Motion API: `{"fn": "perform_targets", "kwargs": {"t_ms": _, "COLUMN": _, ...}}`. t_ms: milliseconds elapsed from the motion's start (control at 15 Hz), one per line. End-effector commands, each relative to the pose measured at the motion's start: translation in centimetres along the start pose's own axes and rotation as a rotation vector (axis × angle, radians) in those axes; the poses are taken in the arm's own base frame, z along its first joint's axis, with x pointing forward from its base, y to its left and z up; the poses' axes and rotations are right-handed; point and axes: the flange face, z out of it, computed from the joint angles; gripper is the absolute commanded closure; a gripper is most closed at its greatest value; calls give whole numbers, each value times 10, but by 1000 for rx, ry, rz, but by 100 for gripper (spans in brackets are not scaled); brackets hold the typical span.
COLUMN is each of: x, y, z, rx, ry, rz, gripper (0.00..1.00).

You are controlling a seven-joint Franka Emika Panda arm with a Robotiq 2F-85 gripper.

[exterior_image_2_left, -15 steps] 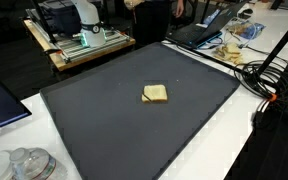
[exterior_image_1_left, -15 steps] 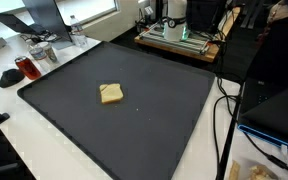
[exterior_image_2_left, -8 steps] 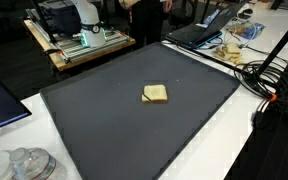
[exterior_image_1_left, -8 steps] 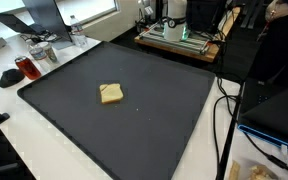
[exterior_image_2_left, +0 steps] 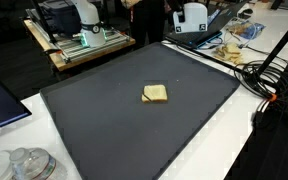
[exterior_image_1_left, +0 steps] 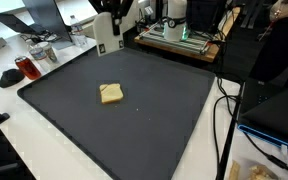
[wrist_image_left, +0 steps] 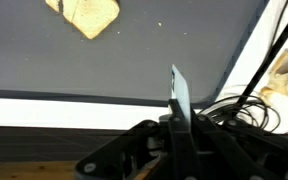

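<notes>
Well apart from the end effector point(exterior_image_1_left: 105, 48) lies the toast point(exterior_image_1_left: 111, 93).

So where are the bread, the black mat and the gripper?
bread point(exterior_image_1_left: 111, 93): in an exterior view, middle of the slice.
black mat point(exterior_image_1_left: 144, 130): in an exterior view, bare surface.
gripper point(wrist_image_left: 176, 80): wrist view, its shut fingertips.

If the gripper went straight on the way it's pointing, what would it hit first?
Probably the bare black mat, near its edge. The shut gripper aims there, and the bread slice lies off to one side, though depth is unclear.
</notes>
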Motion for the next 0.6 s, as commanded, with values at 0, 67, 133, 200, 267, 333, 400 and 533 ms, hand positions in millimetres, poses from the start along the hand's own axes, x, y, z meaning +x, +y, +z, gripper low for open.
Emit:
{"fn": "perform_targets", "kwargs": {"t_ms": 0, "x": 13, "y": 15, "z": 32, "rx": -109, "ry": -4, "rz": 158, "gripper": 99}}
{"fn": "perform_targets", "kwargs": {"t_ms": 67, "x": 16, "y": 19, "z": 42, "rx": -140, "ry": -3, "rz": 201, "gripper": 99}}
{"fn": "perform_targets", "kwargs": {"t_ms": 133, "x": 18, "y": 22, "z": 53, "rx": -172, "ry": -8, "rz": 239, "gripper": 99}}
{"fn": "perform_targets", "kwargs": {"t_ms": 200, "x": 20, "y": 21, "z": 64, "rx": -213, "ry": -13, "rz": 272, "gripper": 99}}
{"fn": "perform_targets", "kwargs": {"t_ms": 267, "x": 24, "y": 21, "z": 74, "rx": -253, "ry": -21, "rz": 307, "gripper": 99}}
{"fn": "perform_targets", "kwargs": {"t_ms": 333, "x": 29, "y": 20, "z": 82, "rx": -293, "ry": -20, "rz": 340, "gripper": 99}}
{"fn": "perform_targets", "kwargs": {"t_ms": 400, "x": 34, "y": 15, "z": 93, "rx": -337, "ry": -26, "rz": 374, "gripper": 99}}
{"fn": "perform_targets", "kwargs": {"t_ms": 533, "x": 42, "y": 0, "z": 112, "rx": -418, "ry": -38, "rz": 443, "gripper": 99}}
